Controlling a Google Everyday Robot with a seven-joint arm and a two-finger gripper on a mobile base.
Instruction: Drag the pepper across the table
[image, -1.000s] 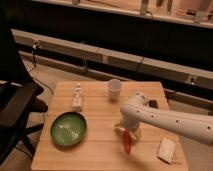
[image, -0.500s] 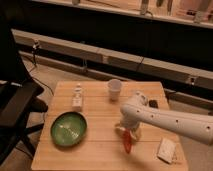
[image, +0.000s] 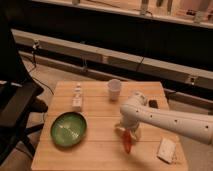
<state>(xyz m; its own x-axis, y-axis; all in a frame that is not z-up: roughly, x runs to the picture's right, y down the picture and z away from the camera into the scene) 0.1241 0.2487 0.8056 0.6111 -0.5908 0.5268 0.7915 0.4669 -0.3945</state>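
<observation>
The pepper (image: 127, 142) is a small red-orange chili lying on the light wooden table (image: 100, 150), right of centre near the front. My gripper (image: 126, 131) hangs at the end of the white arm (image: 170, 120) that reaches in from the right. It sits directly over the pepper's upper end and touches or nearly touches it. The pepper's lower half sticks out below the gripper.
A green bowl (image: 69, 129) sits at the front left. A small white bottle (image: 77, 97) stands behind it. A white cup (image: 114, 89) stands at the back centre. A black remote (image: 152, 104) lies behind the arm. A white packet (image: 166, 149) lies at the front right. A black chair (image: 17, 107) stands left of the table.
</observation>
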